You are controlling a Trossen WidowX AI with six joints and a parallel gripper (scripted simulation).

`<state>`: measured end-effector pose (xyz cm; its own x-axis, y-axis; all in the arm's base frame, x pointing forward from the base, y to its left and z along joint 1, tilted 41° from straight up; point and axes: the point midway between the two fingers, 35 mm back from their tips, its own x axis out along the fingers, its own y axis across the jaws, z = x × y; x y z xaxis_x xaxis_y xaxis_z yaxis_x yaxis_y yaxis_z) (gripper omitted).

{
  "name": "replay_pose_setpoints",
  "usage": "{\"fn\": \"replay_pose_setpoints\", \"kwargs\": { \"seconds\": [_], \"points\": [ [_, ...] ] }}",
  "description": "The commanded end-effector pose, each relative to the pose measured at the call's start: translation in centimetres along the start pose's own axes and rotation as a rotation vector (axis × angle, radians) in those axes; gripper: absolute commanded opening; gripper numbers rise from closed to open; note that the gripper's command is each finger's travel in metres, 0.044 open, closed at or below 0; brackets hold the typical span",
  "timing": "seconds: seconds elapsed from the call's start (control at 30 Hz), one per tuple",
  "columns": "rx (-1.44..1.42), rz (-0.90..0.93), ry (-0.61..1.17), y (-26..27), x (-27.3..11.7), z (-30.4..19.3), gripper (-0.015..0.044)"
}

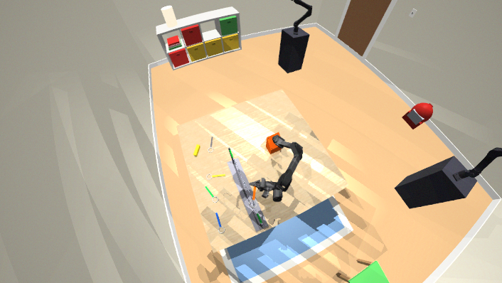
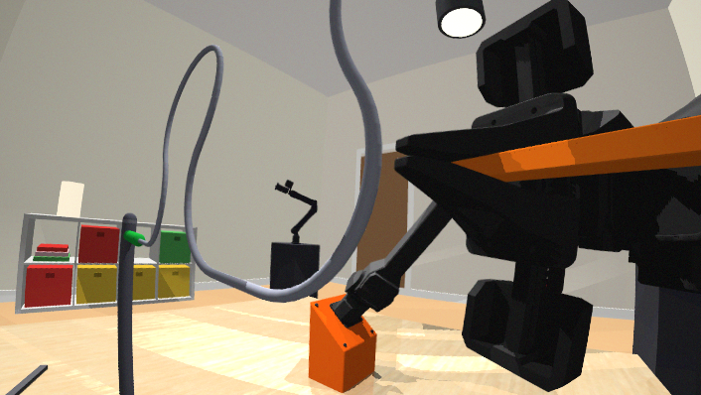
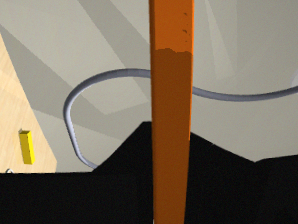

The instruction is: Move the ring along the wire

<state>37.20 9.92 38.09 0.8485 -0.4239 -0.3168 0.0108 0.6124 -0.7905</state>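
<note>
The orange handle (image 1: 254, 193) (image 2: 596, 149) (image 3: 171, 75) is held between the fingers of my gripper (image 1: 251, 184) (image 2: 401, 155), which is shut on it. The handle's ring (image 1: 257, 203) is between the wire's middle and the near green part (image 1: 259, 218); whether it touches the wire is too small to tell. The ring is out of view in the other two views. The grey wire (image 2: 372, 139) (image 3: 240, 97) rises and dips in bends; in the exterior view its big bend appears just left of my fingertips, with a gap. The far green part (image 1: 231, 153) (image 2: 134, 237) joins the far post (image 2: 126, 308).
A pale base plate (image 1: 233, 167) lies under the wire. Beyond it on the table lie a yellow block (image 1: 196, 150) (image 3: 27, 148) and rings with grey (image 1: 212, 142), yellow (image 1: 218, 175), green (image 1: 209, 192) and blue (image 1: 218, 220) handles. The arm's orange base (image 1: 271, 145) (image 2: 343, 347) stands on the table.
</note>
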Motion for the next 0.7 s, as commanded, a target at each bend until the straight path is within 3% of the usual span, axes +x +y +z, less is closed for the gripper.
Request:
{"fn": "replay_pose_setpoints", "kwargs": {
  "seconds": [0.0,0.67],
  "points": [
    [-0.03,-0.029,0.0,-1.1,-0.1,0.0,-0.015],
    [-0.203,-0.118,0.005,-4.4,-0.4,0.5,-0.015]
  ]
}}
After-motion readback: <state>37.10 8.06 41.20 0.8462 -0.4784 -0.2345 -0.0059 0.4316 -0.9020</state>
